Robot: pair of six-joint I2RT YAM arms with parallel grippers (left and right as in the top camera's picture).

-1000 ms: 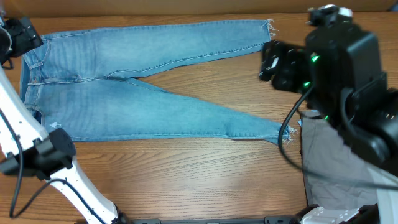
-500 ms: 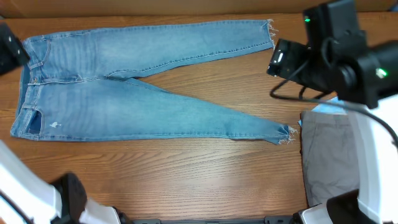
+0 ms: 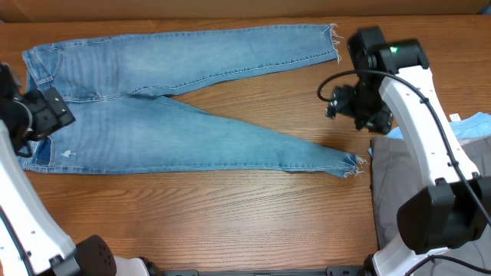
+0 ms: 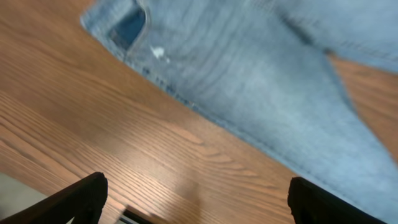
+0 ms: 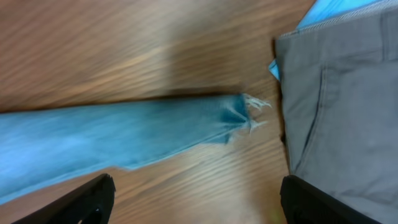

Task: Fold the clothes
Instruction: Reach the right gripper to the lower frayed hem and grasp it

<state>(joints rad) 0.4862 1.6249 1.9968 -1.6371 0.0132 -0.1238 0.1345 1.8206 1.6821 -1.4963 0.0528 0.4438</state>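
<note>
The clothes, light-blue jeans [image 3: 176, 115], lie flat on the wooden table with the waist at the left and both legs running right. The legs end in frayed hems [image 3: 354, 163]. My left gripper [image 3: 50, 113] hovers at the waist's near-left corner. It is open, and the left wrist view shows only wood between its fingers [image 4: 78, 200], with denim [image 4: 249, 68] beyond. My right gripper [image 3: 341, 103] hangs open between the two ankle hems. The right wrist view shows the near leg [image 5: 124, 134] and its frayed hem [image 5: 249, 113] ahead of the gripper's empty fingers [image 5: 84, 200].
A grey garment [image 3: 414, 195] lies at the right edge, just right of the near hem, and also fills the right side of the right wrist view [image 5: 342, 112]. A light-blue cloth [image 3: 472, 126] pokes out behind it. The table's front edge runs along the bottom.
My left gripper has come from the far-left waist corner toward the near side, its jaws spreading wider. My right arm has swung down from beside the far hem toward the near one.
</note>
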